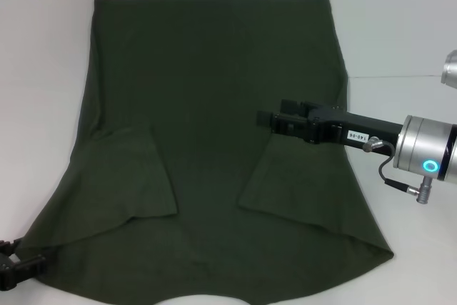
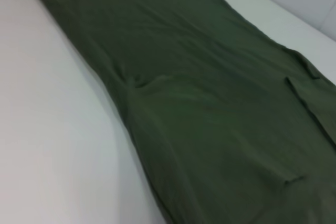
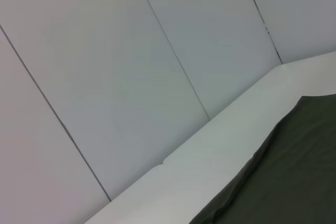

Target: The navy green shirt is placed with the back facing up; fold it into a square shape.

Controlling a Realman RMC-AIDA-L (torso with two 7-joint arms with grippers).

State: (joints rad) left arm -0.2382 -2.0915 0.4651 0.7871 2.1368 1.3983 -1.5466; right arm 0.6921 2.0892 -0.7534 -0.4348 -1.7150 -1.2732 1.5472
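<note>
Shirt fabric fills most of the head view: the navy green shirt (image 1: 207, 105) lies spread flat on a white surface (image 1: 400, 26), plain side up, its straight hem at the far edge and the wider shoulder end nearest the robot. Both short sleeves are folded inward onto the body of the shirt, the left sleeve (image 1: 139, 173) forming a flap on the left and the right sleeve (image 1: 285, 183) a matching flap on the right.

The right hand (image 1: 275, 122) reaches in from the right side on a black and silver arm and sits over the shirt just above the folded right sleeve, near the shirt's right edge. Its fingers are spread; whether it touches the cloth cannot be told.

The left hand (image 1: 16, 266) shows only partly at the near left corner, beside the shirt's near left corner; its fingers are spread too.

The left wrist view shows the shirt (image 2: 210, 108) lying across the surface (image 2: 47, 129) with soft wrinkles. The right wrist view shows a shirt edge (image 3: 283, 171) below pale wall panels (image 3: 131, 77).
</note>
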